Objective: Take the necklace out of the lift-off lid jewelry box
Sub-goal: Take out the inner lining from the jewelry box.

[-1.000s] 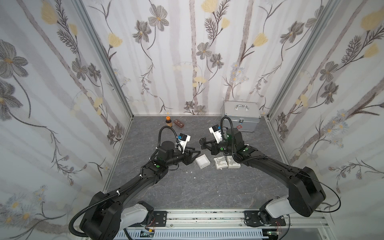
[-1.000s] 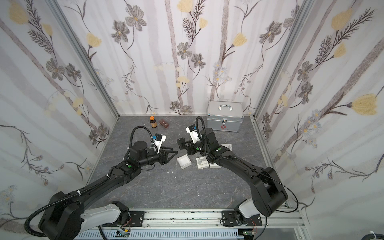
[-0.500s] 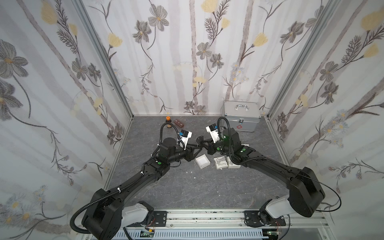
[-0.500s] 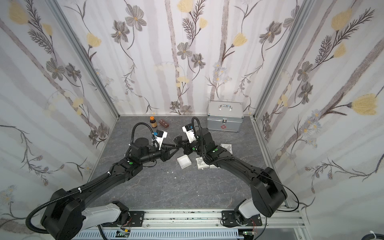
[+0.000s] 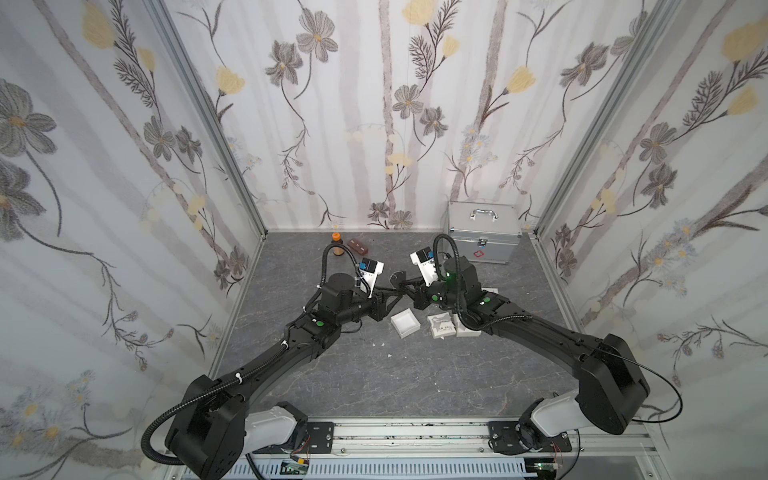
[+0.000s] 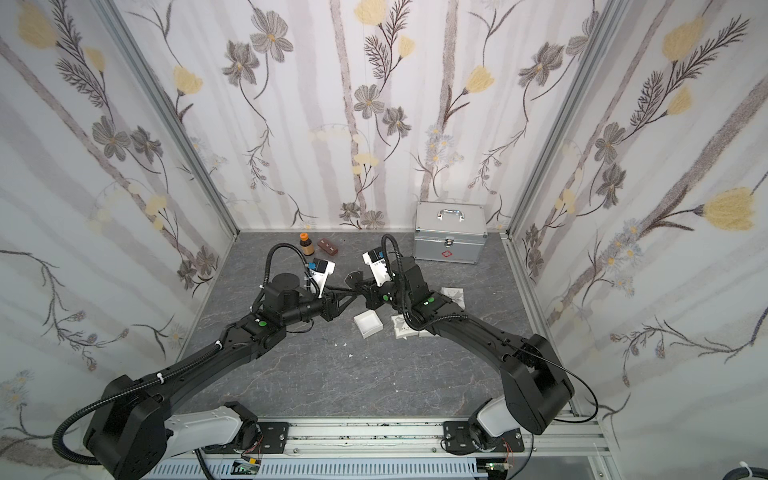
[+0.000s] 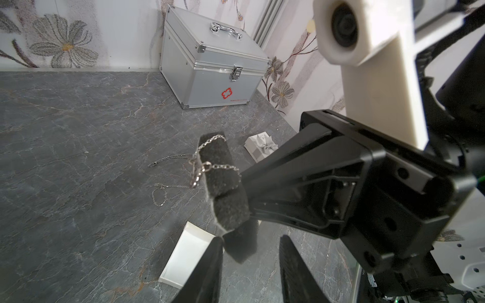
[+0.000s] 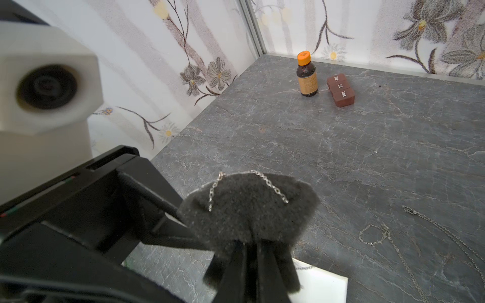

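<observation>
The necklace (image 7: 210, 165) is a fine silvery chain wound round a black foam pad (image 7: 223, 183), seen too in the right wrist view as the chain (image 8: 273, 186) on the pad (image 8: 249, 210). My right gripper (image 8: 252, 251) is shut on that pad and holds it above the table (image 5: 397, 276). My left gripper (image 7: 252, 262) is open, its fingers (image 7: 207, 270) either side of the pad's lower corner, one finger touching it. Below lies an open white box part (image 5: 404, 324), empty inside. In both top views the two grippers meet tip to tip, left (image 6: 353, 291), right (image 6: 362, 286).
Two more thin chains (image 7: 162, 194) (image 7: 170, 158) lie loose on the grey table. White boxes with bows (image 5: 441, 326) (image 7: 262, 148) sit under and beside the right arm. A silver case (image 5: 484, 237), a brown bottle (image 8: 306, 76) and a brown pill box (image 8: 340, 90) stand along the back wall.
My left gripper has moved right and up to the right gripper, and its jaws have narrowed round the foam pad's corner. The right gripper has brought the pad slightly left.
</observation>
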You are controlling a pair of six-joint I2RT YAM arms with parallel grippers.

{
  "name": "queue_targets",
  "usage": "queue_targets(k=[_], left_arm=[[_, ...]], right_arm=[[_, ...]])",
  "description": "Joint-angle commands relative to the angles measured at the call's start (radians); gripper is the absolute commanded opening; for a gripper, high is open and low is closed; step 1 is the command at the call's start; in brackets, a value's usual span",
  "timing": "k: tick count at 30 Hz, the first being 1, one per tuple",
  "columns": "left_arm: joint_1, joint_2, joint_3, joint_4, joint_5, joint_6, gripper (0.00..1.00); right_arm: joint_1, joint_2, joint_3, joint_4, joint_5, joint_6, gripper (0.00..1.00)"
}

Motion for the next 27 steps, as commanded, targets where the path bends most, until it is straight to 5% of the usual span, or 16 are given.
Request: queue_targets(k=[1, 12, 20, 27], left_arm=[[0.001, 0.011, 0.018, 0.013, -0.009, -0.021, 0.36], [0.001, 0.028, 0.032, 0.028, 0.006, -0.033, 0.31], [0.002, 0.023, 0.040, -0.016, -0.038, -0.033, 0.41], [0.003, 0.028, 0.050, -0.023, -0.043, -0.037, 0.39]], right_arm=[[0.008, 0.007, 0.003, 0.059, -0.009, -0.009, 0.07], [0.009, 0.002, -0.006, 0.083, -0.012, -0.004, 0.08], [0.007, 0.000, -0.010, 0.080, 0.043, -0.006, 0.08], [0.007, -0.007, -0.020, 0.094, 0.031, -0.004, 0.08]])
